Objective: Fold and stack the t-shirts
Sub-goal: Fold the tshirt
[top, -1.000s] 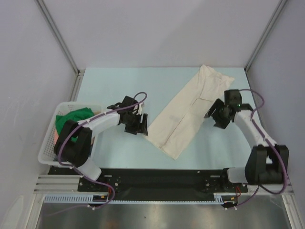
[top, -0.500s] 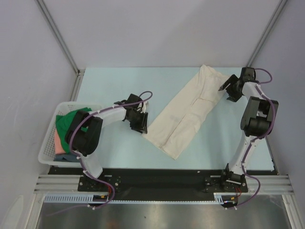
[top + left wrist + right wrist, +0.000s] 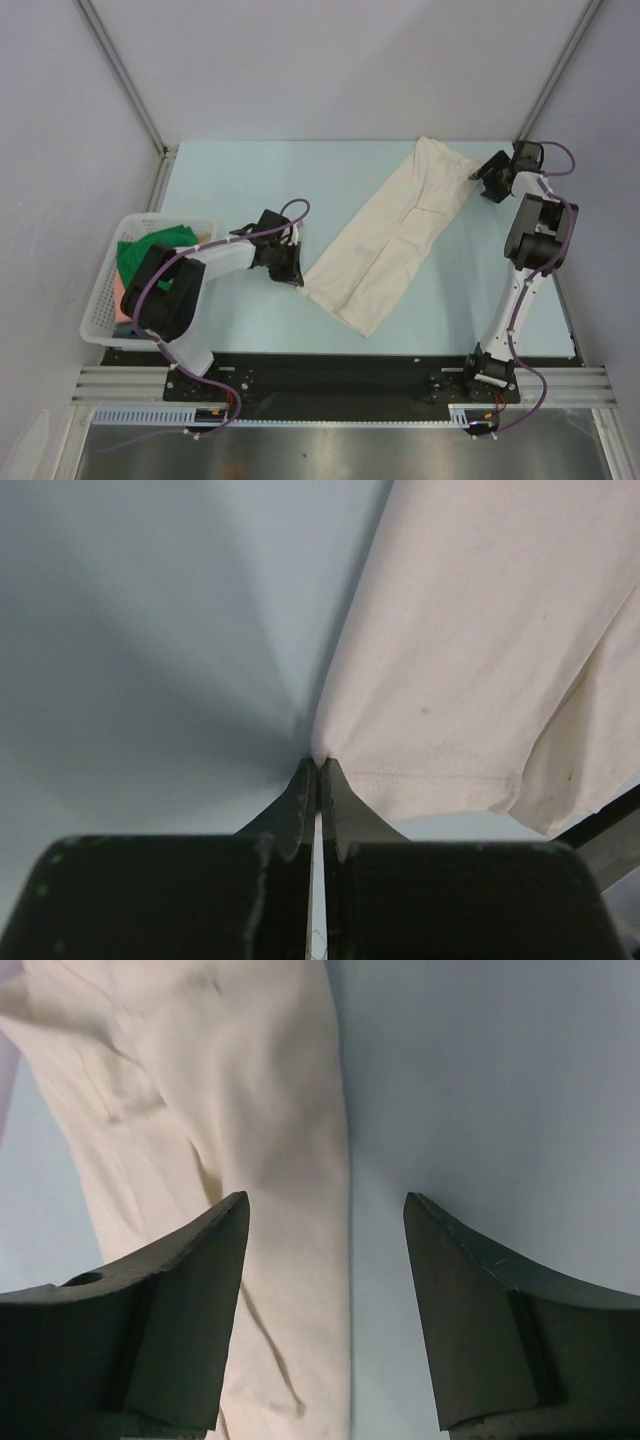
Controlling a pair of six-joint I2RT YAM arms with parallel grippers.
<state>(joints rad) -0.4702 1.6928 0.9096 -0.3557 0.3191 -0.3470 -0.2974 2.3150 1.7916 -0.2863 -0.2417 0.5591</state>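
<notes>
**Pinching the near-left corner of the cream t-shirt, far end not yet gripped**

The cream t-shirt point(image 3: 385, 240) is lying as a long doubled strip, running diagonally across the table point(image 3: 250, 180) from the far right toward the near centre. It is lying mostly flat, with a pleat running along its length.

The left gripper point(image 3: 292, 272) is sitting at the strip's near-left corner. In the left wrist view its jaws are pressed almost together, and the hemmed corner of the cloth is converging into the tips, so it is reading as clenched on that corner. The bite is looking very thin.

The right gripper point(image 3: 482, 176) is hovering at the far-right end with its jaws spread. In its wrist view the shirt's edge is passing between the fingers, but nothing is being held.

A green t-shirt point(image 3: 150, 250) and a pink t-shirt point(image 3: 122, 295) are waiting in the basket point(image 3: 95, 322) on the left.

Risks from here:
- The corner is likely slipping out if the left arm is pulling hard, given so little cloth in the tips.
- The right jaws may be closing on the top layer only, or on bare table beside the edge, leaving the layers splitting apart on the lift.
- Uneven lifting by the two arms could be skewing the fold or dragging the strip sideways.
</notes>
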